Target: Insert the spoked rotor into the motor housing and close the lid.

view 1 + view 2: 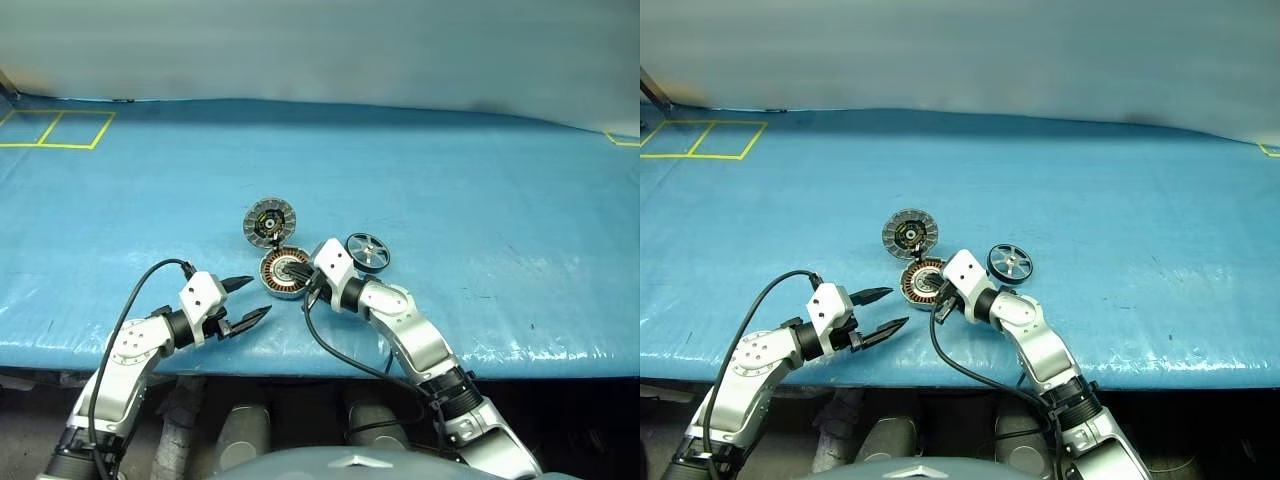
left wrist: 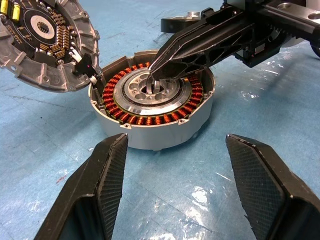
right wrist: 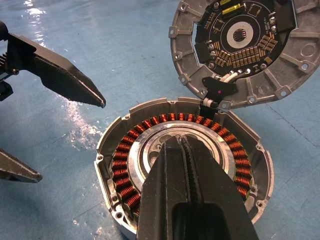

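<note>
The motor housing point(image 1: 281, 273), a silver cup with copper windings, sits on the blue table with its top uncovered. Its lid point(image 1: 271, 221) stands swung open just behind it, circuit side showing, joined to it at the rim. The spoked rotor point(image 1: 368, 250) lies flat to the right of the housing. My right gripper point(image 2: 155, 82) is shut, its tips down at the housing's silver centre point(image 3: 150, 150), and I see a small thin metal ring between them. My left gripper point(image 1: 250, 298) is open, low on the table just left of the housing and apart from it, its fingers point(image 2: 107, 170) facing the housing's wall.
The blue table cover point(image 1: 480, 200) stretches wide on all sides. Yellow tape squares point(image 1: 55, 128) mark the far left corner. The table's front edge point(image 1: 520, 372) runs close behind both arms. A black cable point(image 1: 340, 350) loops off my right wrist.
</note>
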Motion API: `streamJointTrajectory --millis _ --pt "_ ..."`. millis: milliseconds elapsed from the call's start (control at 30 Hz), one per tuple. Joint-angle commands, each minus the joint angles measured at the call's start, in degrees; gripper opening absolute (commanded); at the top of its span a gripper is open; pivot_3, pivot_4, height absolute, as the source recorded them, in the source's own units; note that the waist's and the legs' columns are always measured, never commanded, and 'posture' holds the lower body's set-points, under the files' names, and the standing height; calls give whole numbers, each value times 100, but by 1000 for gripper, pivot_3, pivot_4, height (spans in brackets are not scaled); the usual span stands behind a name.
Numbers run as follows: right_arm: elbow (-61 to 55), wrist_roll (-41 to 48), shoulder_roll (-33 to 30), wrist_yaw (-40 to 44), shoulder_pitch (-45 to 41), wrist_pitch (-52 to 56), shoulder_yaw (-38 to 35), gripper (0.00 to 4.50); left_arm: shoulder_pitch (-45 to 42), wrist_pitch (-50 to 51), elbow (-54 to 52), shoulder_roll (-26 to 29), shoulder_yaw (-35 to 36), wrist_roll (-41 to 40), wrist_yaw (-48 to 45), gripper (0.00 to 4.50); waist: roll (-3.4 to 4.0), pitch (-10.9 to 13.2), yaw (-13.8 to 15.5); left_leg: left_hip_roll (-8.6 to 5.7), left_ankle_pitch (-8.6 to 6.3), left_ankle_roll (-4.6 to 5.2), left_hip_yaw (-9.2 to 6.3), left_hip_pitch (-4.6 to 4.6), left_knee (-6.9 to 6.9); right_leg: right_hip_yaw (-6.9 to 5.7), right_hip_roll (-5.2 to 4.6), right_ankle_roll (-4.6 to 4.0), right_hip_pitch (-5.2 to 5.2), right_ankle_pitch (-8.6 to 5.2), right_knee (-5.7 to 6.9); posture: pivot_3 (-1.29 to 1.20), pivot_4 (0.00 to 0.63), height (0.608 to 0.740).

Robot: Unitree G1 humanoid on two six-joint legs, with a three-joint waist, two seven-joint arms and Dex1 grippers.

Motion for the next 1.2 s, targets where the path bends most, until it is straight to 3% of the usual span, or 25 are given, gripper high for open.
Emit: streamJointTrajectory --millis 33,400,600,833,1200 --pt "115 -188 93 -116 -129 -195 115 48 -87 -101 28 -32 -14 31 14 3354 0 0 1 0 0 0 0 0 0 0 0 0 0 0 0 0 150 740" --pt "350 -309 117 -189 -95 -274 120 48 -47 -111 17 -34 -6 50 3 3354 0 0 1 0 1 -1 0 0 0 0 0 -9 0 6 0 0 150 740" --pt "495 -570 219 -685 -140 -613 34 48 -49 -125 37 -60 -43 67 14 3354 -1 -1 1 0 2 -3 0 2 0 0 0 -7 1 6 2 0 150 740" --pt "452 -925 20 -453 -127 -697 413 48 -51 -132 39 -109 -13 41 44 3354 -1 -2 1 -1 2 -4 0 2 0 1 0 -9 2 7 2 0 150 740" --pt "105 -879 65 -384 -333 -851 234 48 -12 -168 62 -154 -28 69 79 3354 -2 -2 -11 1 2 -4 0 2 0 1 2 -9 0 7 6 0 150 740"
